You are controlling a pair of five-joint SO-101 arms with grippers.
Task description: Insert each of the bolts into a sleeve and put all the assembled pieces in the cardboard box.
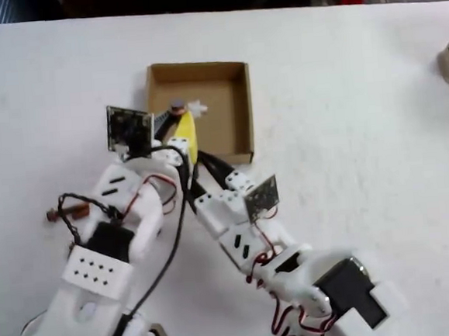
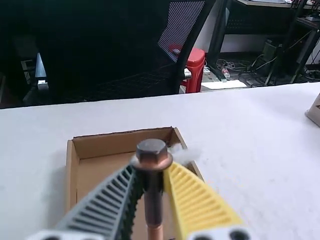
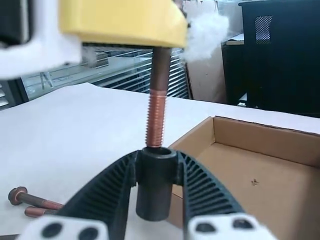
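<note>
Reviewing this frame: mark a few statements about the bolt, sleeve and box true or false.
1. The left gripper is shut on a bolt. True.
2. The right gripper holds a sleeve upright. True.
3. The bolt is fully seated in the sleeve. False: only its threaded tip meets the sleeve's mouth.
4. Assembled pieces lie in the cardboard box. False: the floor that shows is bare.
5. No other bolts are out. False: two spare bolts lie on the table.
</note>
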